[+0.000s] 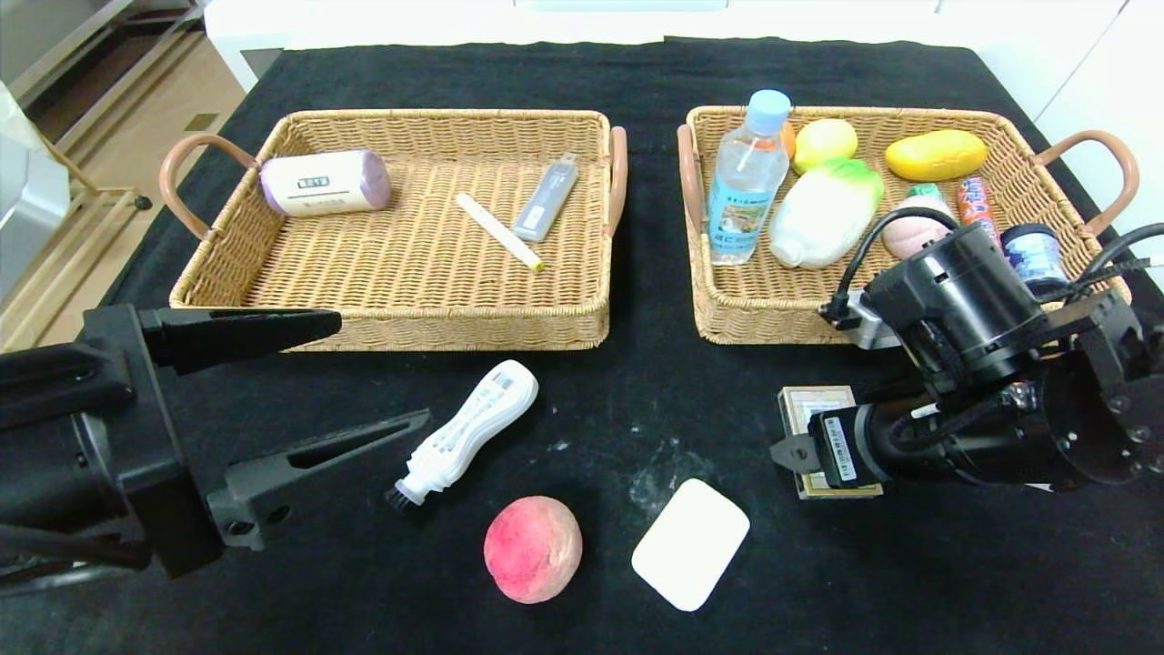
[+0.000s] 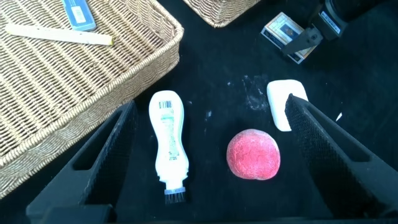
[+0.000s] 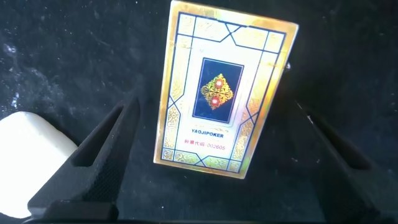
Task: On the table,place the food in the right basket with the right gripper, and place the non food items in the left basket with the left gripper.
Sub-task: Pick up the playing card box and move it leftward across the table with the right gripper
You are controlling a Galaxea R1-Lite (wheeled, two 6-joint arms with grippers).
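- The left pincer point(image 1: 364, 382) hangs low over the counter point(image 1: 909, 582) just in front of the left basket point(image 1: 400, 318), fingers spread wide and holding nothing.
- Between its fingers lie the white brush bottle point(image 2: 168, 140) and the peach point(image 2: 253, 154), side by side on the black cloth.
- The right pincer point(image 3: 217, 162) is over the card box point(image 3: 222, 88), which lies flat on the counter in front of the right basket point(image 1: 773, 318); its fingers stand apart on either side of the box, gripping nothing.
- The white pad point(image 1: 690, 543) lies between the peach and the box.
- The water bottle point(image 1: 746, 182) and pink bun point(image 1: 909, 238) lie in the right basket with other food.
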